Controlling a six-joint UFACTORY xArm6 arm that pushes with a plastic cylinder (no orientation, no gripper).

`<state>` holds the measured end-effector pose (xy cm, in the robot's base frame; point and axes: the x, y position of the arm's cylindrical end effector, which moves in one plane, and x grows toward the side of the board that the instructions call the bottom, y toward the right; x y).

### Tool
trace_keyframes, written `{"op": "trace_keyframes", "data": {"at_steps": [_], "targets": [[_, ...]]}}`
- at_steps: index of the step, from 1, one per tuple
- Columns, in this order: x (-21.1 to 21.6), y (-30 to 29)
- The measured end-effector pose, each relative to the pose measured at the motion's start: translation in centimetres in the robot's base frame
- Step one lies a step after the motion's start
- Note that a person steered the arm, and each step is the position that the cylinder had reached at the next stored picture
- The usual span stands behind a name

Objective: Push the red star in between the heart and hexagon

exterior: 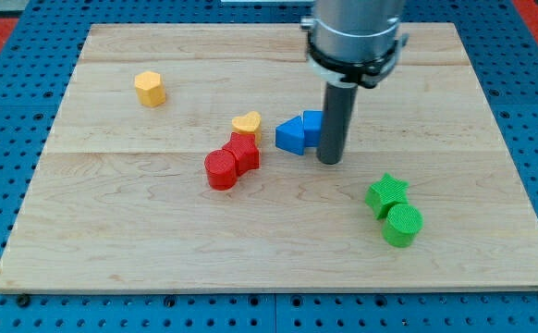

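The red star (243,152) lies near the board's middle, touching a red cylinder (221,170) at its lower left and the yellow heart (247,123) just above it. The yellow hexagon (150,89) sits alone toward the view's upper left. My tip (330,161) rests on the board to the right of the red star, right beside a blue triangular block (291,135) and a blue cube (312,123) partly hidden behind the rod.
A green star (385,194) and a green cylinder (402,225) touch each other at the view's lower right. The wooden board (112,250) lies on a blue pegboard surface.
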<state>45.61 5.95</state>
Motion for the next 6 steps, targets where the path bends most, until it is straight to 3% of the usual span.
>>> {"op": "trace_keyframes", "data": {"at_steps": [4,6], "targets": [[1.0,-6.3],[-1.2,-14.2]]}}
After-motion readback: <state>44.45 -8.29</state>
